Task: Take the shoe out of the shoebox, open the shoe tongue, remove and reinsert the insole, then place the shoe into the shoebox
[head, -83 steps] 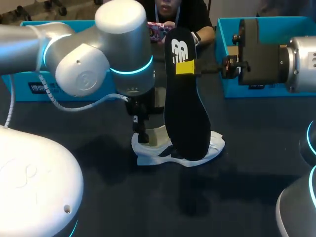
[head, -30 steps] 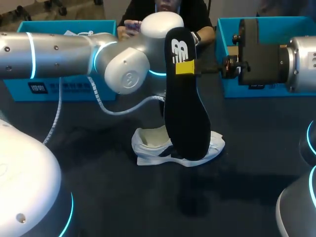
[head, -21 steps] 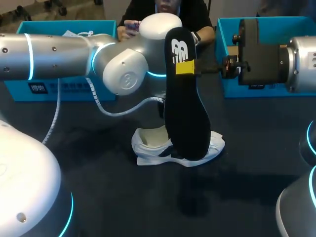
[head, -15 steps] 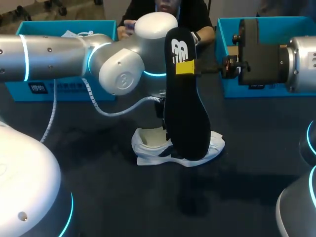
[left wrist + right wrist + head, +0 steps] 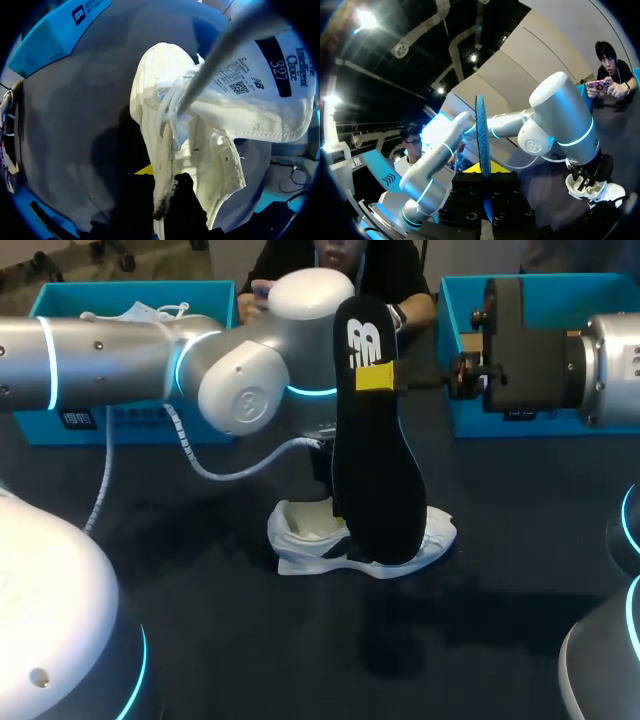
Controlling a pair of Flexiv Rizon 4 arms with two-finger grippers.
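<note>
1. Insole (image 5: 375,470) is hanging upright over the shoe (image 5: 300,540), my right gripper (image 5: 380,377) clamping its upper end.
2. My left gripper (image 5: 160,200) is coming back down, pinching the shoe's collar mid-table, steadying it for reinsertion.

The shoe (image 5: 150,100) is white woven cloth, matt; its padded tongue (image 5: 260,115) carries a printed fabric label. The insole (image 5: 378,470) has a smooth, matt black face, and its edge looks blue and rough. The left arm (image 5: 100,360) and right arm (image 5: 615,360) have glossy, smooth silver shells. The counter (image 5: 200,640) is dark and matt.
</note>
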